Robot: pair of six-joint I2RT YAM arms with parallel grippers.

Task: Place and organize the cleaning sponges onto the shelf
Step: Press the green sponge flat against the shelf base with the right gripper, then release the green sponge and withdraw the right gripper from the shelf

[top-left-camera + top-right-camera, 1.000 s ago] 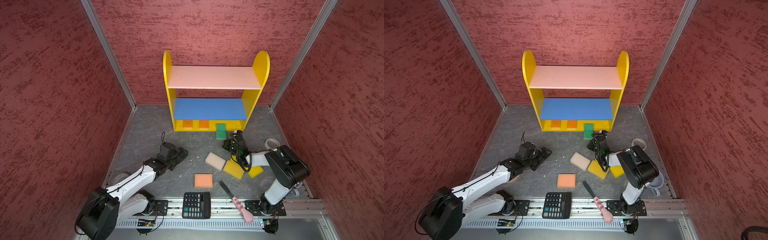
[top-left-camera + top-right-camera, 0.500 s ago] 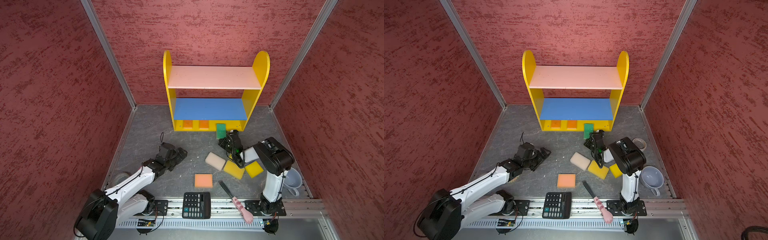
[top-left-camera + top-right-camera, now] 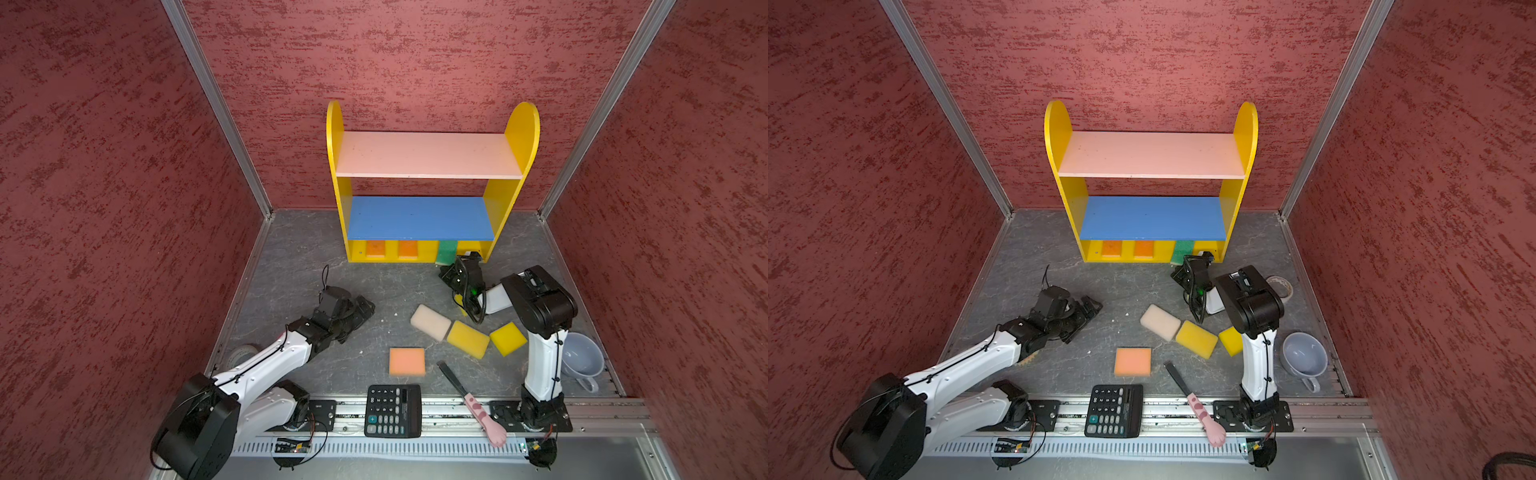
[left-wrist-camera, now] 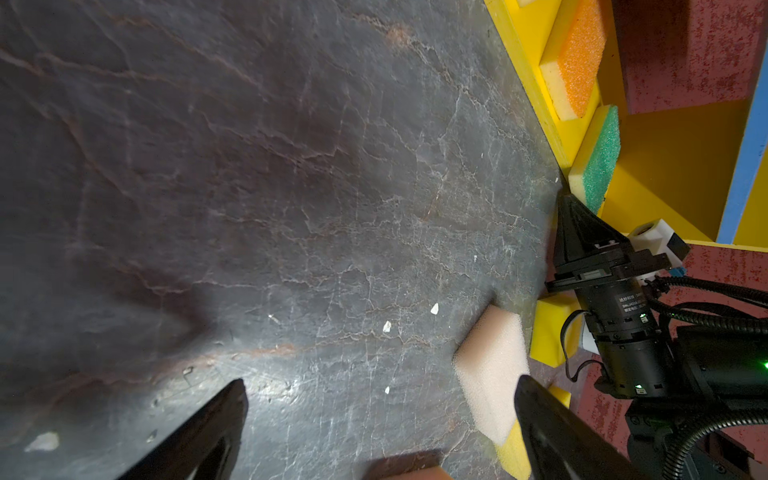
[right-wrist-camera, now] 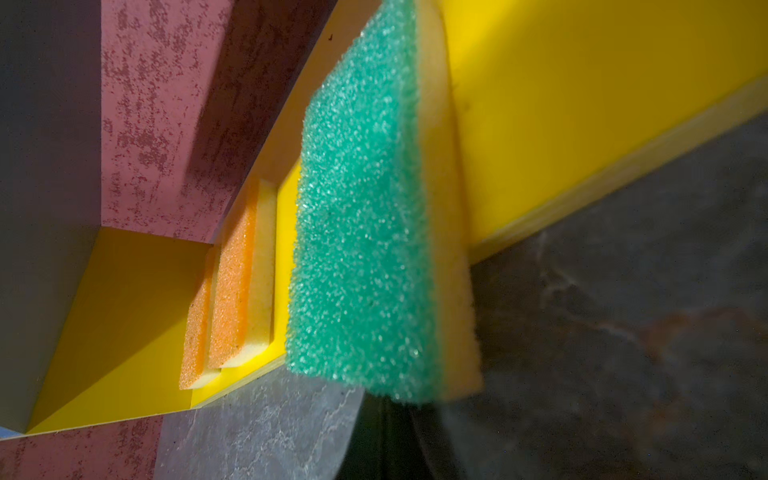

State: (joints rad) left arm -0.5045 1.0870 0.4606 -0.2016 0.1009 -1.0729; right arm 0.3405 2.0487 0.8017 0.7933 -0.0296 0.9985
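The shelf (image 3: 428, 156) (image 3: 1150, 156) stands at the back wall. Two orange sponges (image 3: 375, 249) (image 3: 407, 249) (image 5: 232, 282) lie on its yellow bottom board. A green sponge (image 3: 446, 252) (image 3: 1182, 251) (image 5: 365, 228) (image 4: 600, 162) lies flat there too, overhanging the front edge. My right gripper (image 3: 456, 260) (image 3: 1192, 260) (image 5: 395, 411) (image 4: 567, 199) is shut, its tip against that sponge's near end. My left gripper (image 3: 365, 309) (image 3: 1092, 307) (image 4: 382, 384) hovers open and empty over the floor. Cream (image 3: 430, 322), yellow (image 3: 468, 338) (image 3: 508, 338) and peach (image 3: 407, 361) sponges lie loose.
A black calculator (image 3: 392, 409) and a pink-handled brush (image 3: 469, 395) lie at the front rail. A grey mug (image 3: 579, 361) sits at the front right, with a tape roll (image 3: 1280, 284) behind it. Red walls close in three sides.
My right arm has reached further toward the shelf, its elbow swinging inward. The green sponge has slid back onto the bottom board. The left arm has barely moved.
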